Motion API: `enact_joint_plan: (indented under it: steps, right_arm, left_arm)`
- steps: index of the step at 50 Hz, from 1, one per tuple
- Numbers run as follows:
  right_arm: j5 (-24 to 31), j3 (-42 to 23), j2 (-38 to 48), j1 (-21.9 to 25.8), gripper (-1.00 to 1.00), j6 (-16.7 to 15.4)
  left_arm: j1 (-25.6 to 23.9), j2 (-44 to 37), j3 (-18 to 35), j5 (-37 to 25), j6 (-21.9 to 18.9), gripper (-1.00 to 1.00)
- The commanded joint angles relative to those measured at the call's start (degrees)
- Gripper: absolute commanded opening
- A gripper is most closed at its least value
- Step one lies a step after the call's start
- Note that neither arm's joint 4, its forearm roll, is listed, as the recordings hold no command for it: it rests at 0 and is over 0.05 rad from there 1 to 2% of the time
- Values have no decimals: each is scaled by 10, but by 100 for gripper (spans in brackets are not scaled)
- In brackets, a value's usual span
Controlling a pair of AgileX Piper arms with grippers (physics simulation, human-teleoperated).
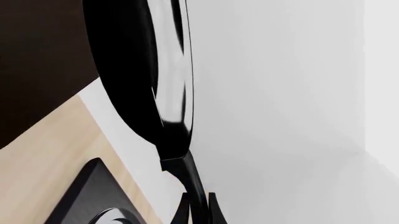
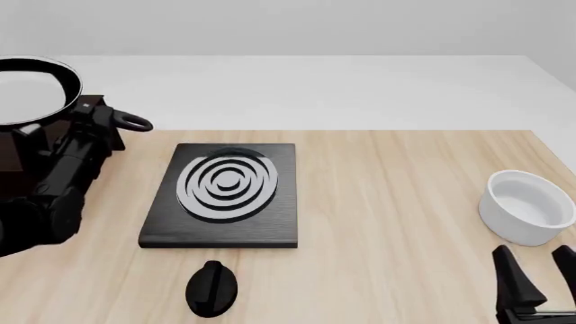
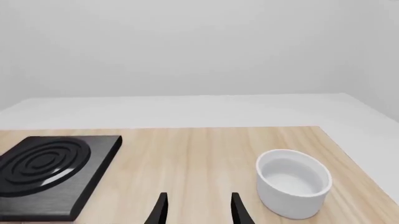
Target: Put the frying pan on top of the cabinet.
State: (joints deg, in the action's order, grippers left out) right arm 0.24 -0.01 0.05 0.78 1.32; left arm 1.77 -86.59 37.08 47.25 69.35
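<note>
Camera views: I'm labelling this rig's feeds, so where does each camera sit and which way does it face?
Front view: fixed above the arms' side, looking forward and down; left arm with frying pan, right gripper.
Left wrist view: behind the left gripper, along the pan's handle.
Right wrist view: behind the open right gripper, facing the white bowl.
Shared: all show the stove plate.

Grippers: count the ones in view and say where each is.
2. The left gripper is raised at the table's left, shut on the frying pan's handle. The right gripper is open, near the white bowl.
</note>
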Motion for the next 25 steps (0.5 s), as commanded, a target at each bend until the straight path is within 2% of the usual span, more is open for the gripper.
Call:
enact_joint_plan:
  steps: [1, 25]
  right_arm:
    - [3, 0, 0, 6, 100, -5]
    - [5, 0, 0, 2, 100, -5]
  left_arm:
    - [7, -19, 27, 18, -4, -100]
    - [24, -100, 70, 24, 6, -100]
